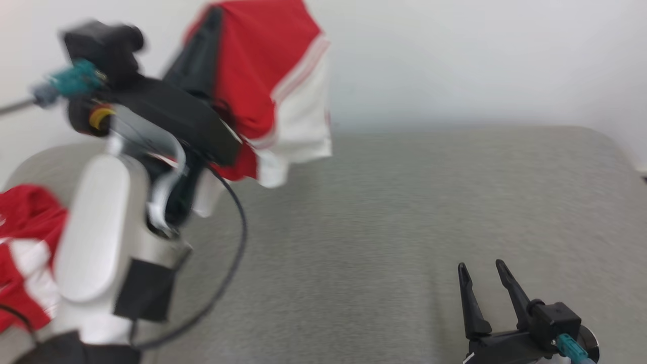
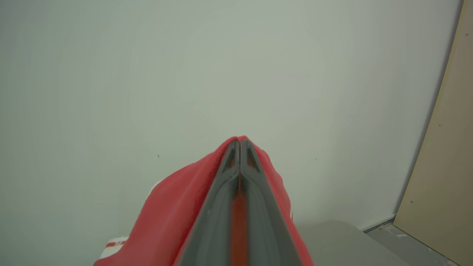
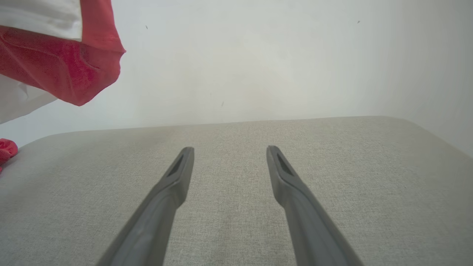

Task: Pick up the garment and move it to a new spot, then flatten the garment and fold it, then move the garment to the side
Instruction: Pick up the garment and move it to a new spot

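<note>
A red and white garment (image 1: 283,76) hangs in the air above the far left part of the grey padded table (image 1: 404,202). My left gripper (image 1: 215,20) is raised high and shut on the garment's top fold. In the left wrist view the two fingers press together at the left gripper (image 2: 239,142), with red cloth (image 2: 166,214) draped down both sides. My right gripper (image 1: 480,265) rests low at the front right, open, nothing between its fingers. The right wrist view shows the right gripper (image 3: 230,149) over bare table (image 3: 332,155), the garment's lower edge (image 3: 66,62) hanging at upper left.
More red and white cloth (image 1: 25,237) lies bunched at the table's left edge behind my left forearm; a bit of this cloth (image 3: 7,149) shows in the right wrist view. A white wall (image 1: 455,60) backs the table. A beige panel (image 2: 439,166) stands at the right.
</note>
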